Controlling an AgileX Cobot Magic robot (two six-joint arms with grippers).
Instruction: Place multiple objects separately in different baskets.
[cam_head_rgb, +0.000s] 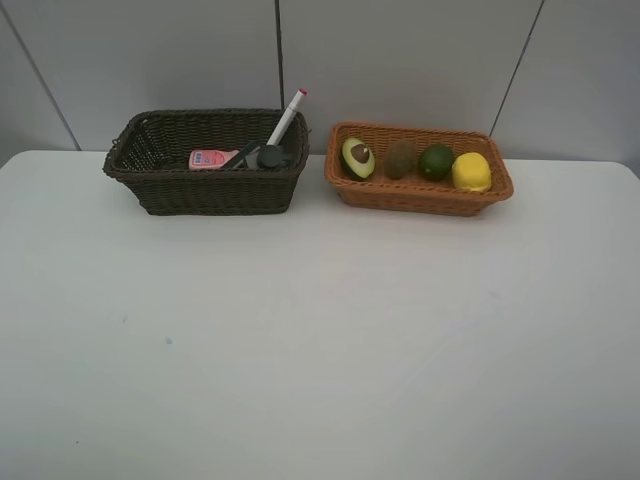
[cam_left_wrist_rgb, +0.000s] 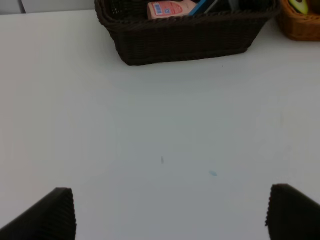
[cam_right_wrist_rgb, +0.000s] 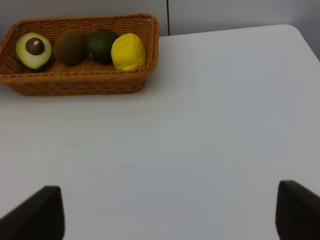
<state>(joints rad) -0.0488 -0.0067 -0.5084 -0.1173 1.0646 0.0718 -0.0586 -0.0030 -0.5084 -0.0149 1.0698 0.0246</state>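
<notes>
Both grippers, L (cam_left_wrist_rgb: 170, 212) & R (cam_right_wrist_rgb: 170, 212), jaws wide apart, empty, over bare white table (cam_head_rgb: 320, 350). Landmark = dark brown basket (cam_head_rgb: 160, 190): holds pink bottle (cam_head_rgb: 212, 159), dark green bottle (cam_head_rgb: 272, 156) & marker (cam_head_rgb: 287, 115) leaning out. Just right of it, orange-tan basket (cam_head_rgb: 420, 198) w/ avocado half (cam_head_rgb: 358, 158), kiwi (cam_head_rgb: 400, 159), green fruit (cam_head_rgb: 436, 161), lemon (cam_head_rgb: 471, 171) in a row.

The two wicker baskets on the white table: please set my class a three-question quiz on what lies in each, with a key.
1. True or false: the yellow lemon lies in the dark brown basket.
2. Which stands tilted above that basket's rim? A) pink bottle B) white red-capped marker C) brown kiwi
3. Fill in: the halved avocado sits at the ___ end of the orange-tan basket in the exterior view.

Key: 1 false; 2 B; 3 left.
</notes>
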